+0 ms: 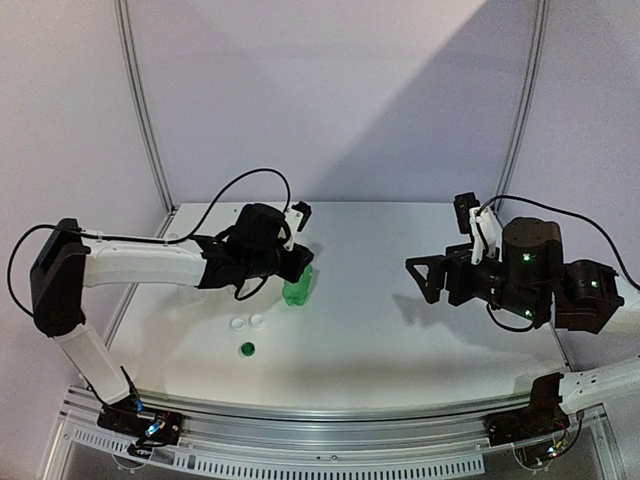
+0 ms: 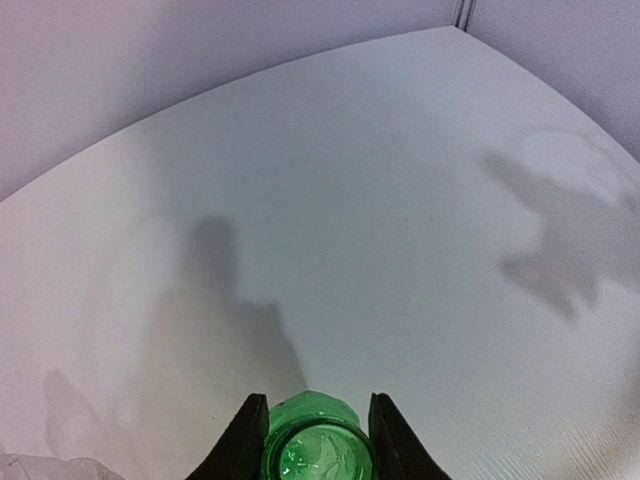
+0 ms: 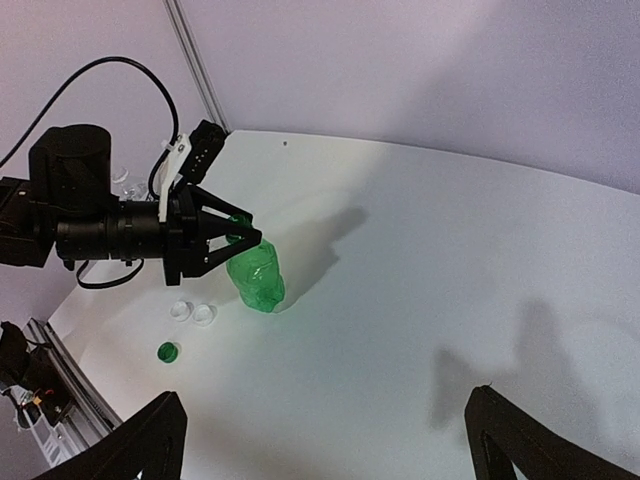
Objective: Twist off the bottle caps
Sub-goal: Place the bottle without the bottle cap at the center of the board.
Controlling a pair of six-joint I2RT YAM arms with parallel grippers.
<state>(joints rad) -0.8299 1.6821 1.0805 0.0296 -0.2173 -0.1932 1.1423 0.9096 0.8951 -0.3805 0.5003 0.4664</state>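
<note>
A green bottle (image 1: 297, 288) stands tilted with its base on the white table. My left gripper (image 1: 300, 262) is shut on its neck. From the left wrist view I look down into the bottle's (image 2: 310, 408) open mouth, which has no cap, between the two black fingers (image 2: 246, 440). Three bottle caps lie loose on the table just in front: two white caps (image 1: 238, 324) (image 1: 257, 320) and a green cap (image 1: 247, 348). My right gripper (image 1: 421, 279) hovers open at the right, well apart from the bottle (image 3: 256, 276), with nothing between its fingers (image 3: 150, 440).
A bit of crumpled clear plastic (image 2: 40, 468) shows at the lower left corner of the left wrist view. Grey walls and metal posts (image 1: 145, 110) close the table's back and sides. A slotted rail (image 1: 330, 445) runs along the near edge.
</note>
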